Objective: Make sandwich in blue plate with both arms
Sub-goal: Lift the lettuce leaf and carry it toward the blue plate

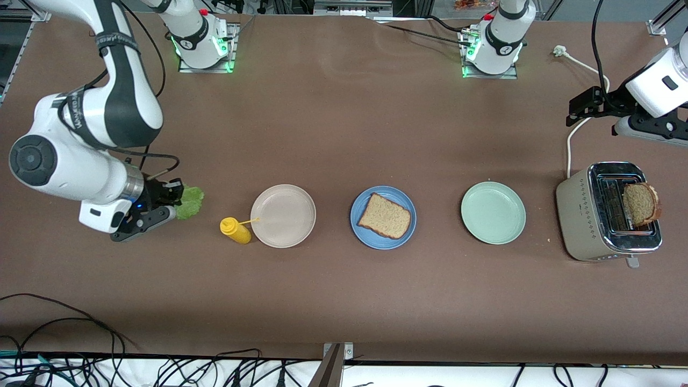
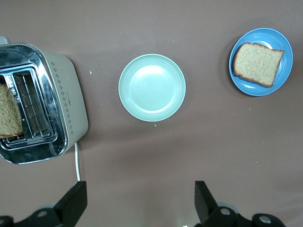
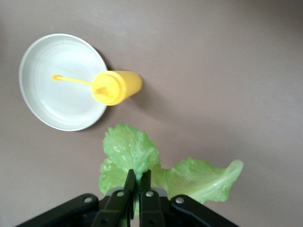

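From my end the sandwich is about a third built: one bread slice lies flat in the blue plate, nothing on top of it yet. Using the blue plate as reference: beige-white plate sits beside it toward the right arm's end of the counter, with the yellow mustard bottle just past that, its nozzle reaching over the beige plate's rim; mint-green plate sits beside it toward the left arm's end, and the toaster is further that way. Right gripper is well away from the blue plate, past the mustard toward the right arm's end, fingers pinched narrow on the lettuce leaf; I read the leaf as gripped, though whether it has left the counter I can't tell. Second bread slice is standing up in the toaster slot, not grabbed. Left gripper hangs over bare counter, farther from the front camera than the toaster, fingers spread wide and holding nothing. Remaining as I judge it: carry lettuce across to the blue plate and lay it on the slice, pull the toasted slice out, cap the stack. So base done, filling in hand, top untouched
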You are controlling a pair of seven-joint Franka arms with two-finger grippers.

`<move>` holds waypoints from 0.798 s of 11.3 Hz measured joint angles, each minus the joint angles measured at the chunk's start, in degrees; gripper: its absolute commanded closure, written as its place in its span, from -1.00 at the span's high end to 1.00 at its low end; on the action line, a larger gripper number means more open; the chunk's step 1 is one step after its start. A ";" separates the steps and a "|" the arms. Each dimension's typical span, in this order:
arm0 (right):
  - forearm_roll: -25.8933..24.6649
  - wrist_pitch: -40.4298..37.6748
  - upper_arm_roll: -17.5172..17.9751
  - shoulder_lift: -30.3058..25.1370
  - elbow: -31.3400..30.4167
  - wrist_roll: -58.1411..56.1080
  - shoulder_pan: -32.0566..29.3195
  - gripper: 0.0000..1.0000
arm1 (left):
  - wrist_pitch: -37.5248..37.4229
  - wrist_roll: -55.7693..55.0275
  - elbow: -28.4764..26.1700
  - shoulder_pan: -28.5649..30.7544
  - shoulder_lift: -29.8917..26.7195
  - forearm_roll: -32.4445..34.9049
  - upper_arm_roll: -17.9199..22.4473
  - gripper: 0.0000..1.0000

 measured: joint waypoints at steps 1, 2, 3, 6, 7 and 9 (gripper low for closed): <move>0.05 -0.45 0.01 -0.42 -0.01 3.12 1.60 -1.00 | 0.00 0.00 0.00 0.00 0.00 0.00 0.00 1.00; 0.38 -0.53 -0.05 -0.50 -0.01 6.47 3.41 -1.00 | 0.00 0.00 0.00 0.00 0.00 0.00 0.00 1.00; 1.24 -0.53 -0.49 -0.45 -0.03 10.05 5.53 -1.00 | 0.00 0.00 0.00 0.00 0.00 0.00 0.00 1.00; 4.91 -0.47 -2.39 -0.31 0.17 17.27 10.73 -1.00 | -0.01 0.00 0.00 -0.01 0.00 0.00 0.00 1.00; 5.63 -0.45 -3.13 0.05 0.81 20.17 12.42 -1.00 | -0.01 0.00 0.00 -0.01 0.00 0.00 0.00 1.00; 8.52 -0.46 -5.42 1.87 3.44 27.45 17.15 -1.00 | -0.01 0.00 0.00 -0.01 0.00 -0.01 0.00 1.00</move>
